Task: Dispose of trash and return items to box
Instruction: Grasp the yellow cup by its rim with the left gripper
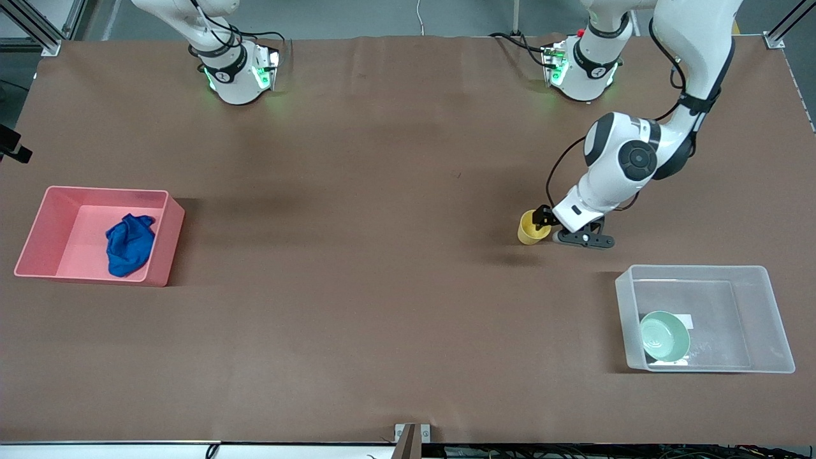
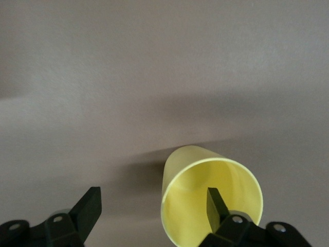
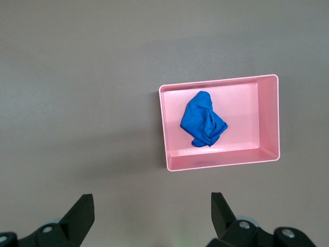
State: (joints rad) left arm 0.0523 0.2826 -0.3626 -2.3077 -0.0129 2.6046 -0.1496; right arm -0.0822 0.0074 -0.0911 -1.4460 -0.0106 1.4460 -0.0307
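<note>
The matte brown worktop (image 1: 382, 306) carries a clear rectangular plastic box (image 1: 774, 322) holding a round mint-green bowl (image 1: 664, 335). Farther from the front camera than this box stands a smooth yellow plastic cup (image 1: 530, 228). The left gripper (image 2: 154, 208) straddles its rim, jaws released, one finger inside. Toward the right arm's end sits an opaque pink rectangular bin (image 1: 167, 239) containing crumpled royal-blue trash (image 1: 129, 245); the right gripper (image 3: 151, 211) waits above, jaws released.

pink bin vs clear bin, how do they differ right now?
The pink bin is opaque; the clear bin is translucent. The pink bin holds the blue wad, while the clear bin holds the mint-green bowl tilted against a wall. The pink bin sits toward the right arm's end of the table, the clear bin toward the left arm's end and nearer the front camera. Both are rectangular and open-topped.
</note>
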